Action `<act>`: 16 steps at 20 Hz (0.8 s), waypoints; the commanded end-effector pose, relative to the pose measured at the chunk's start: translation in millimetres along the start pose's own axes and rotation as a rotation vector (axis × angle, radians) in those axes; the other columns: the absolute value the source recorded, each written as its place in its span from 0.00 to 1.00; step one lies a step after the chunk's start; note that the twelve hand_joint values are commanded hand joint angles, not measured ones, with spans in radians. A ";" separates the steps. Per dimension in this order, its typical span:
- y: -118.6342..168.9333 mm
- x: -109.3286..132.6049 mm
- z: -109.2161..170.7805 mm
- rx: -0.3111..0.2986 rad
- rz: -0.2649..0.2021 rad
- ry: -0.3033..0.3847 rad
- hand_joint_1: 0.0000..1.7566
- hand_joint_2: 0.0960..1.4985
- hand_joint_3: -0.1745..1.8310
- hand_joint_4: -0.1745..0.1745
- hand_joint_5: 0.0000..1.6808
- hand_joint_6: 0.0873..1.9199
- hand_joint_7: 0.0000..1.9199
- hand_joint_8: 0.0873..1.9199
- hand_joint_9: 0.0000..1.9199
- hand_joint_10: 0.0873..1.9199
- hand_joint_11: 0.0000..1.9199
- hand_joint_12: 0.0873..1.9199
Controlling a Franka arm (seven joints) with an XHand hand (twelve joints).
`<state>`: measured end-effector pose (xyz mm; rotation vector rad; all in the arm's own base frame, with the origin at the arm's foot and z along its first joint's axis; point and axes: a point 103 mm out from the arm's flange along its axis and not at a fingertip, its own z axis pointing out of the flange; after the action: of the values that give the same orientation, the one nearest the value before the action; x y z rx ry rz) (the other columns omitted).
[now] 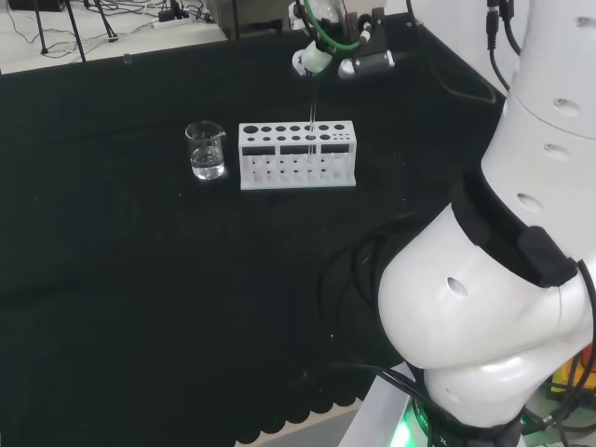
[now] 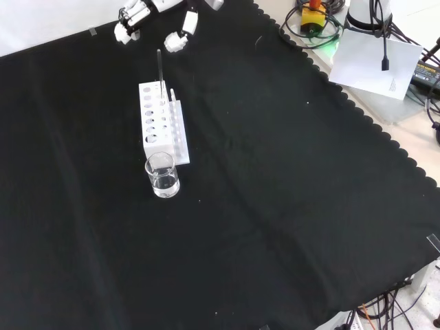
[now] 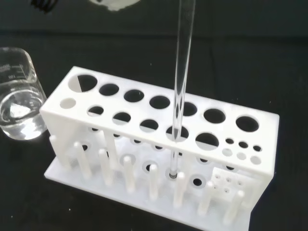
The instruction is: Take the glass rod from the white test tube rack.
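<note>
The white test tube rack stands on the black cloth, seen also in the front view and close up in the wrist view. A clear glass rod stands nearly upright in one of its holes, its lower end resting on the rack's base. My hand hovers just above the rod's top. In the front view its fingers and the rest of the hand are spread to either side of the rod's top, apart from it. A blurred white part of the hand shows near the rod.
A small glass beaker with a little clear liquid stands close beside the rack's end. The arm's white links rise at the head view's right. Cables and boxes lie beyond the cloth's scalloped edge.
</note>
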<state>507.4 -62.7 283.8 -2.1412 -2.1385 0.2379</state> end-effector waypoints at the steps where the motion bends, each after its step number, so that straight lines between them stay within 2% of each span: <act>1: 8.9 -5.7 13.6 0.011 -0.005 0.004 0.45 0.50 0.46 0.03 0.14 0.00 0.14 0.49 0.25 0.47 0.16 0.73; 4: 10.2 -6.0 20.8 0.021 -0.009 0.001 0.45 0.50 0.46 0.01 0.18 0.00 0.18 0.49 0.30 0.46 0.17 0.72; 6: 10.1 -5.8 25.4 0.021 -0.015 0.002 0.45 0.50 0.46 0.00 0.23 0.01 0.24 0.49 0.35 0.46 0.23 0.71; 7: 10.2 -5.8 25.6 0.019 -0.016 0.004 0.45 0.50 0.45 0.00 0.26 0.05 0.27 0.48 0.38 0.46 0.26 0.70; 11: 12.6 -6.6 22.4 0.006 -0.024 0.001 0.46 0.51 0.45 0.00 0.27 0.33 0.39 0.48 0.47 0.47 0.37 0.68; 16: 13.3 -13.3 24.0 -0.010 -0.040 0.004 0.47 0.51 0.45 0.00 0.35 0.46 0.50 0.47 0.56 0.46 0.46 0.66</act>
<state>515.8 -73.8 258.2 -2.0990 -2.1791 0.2187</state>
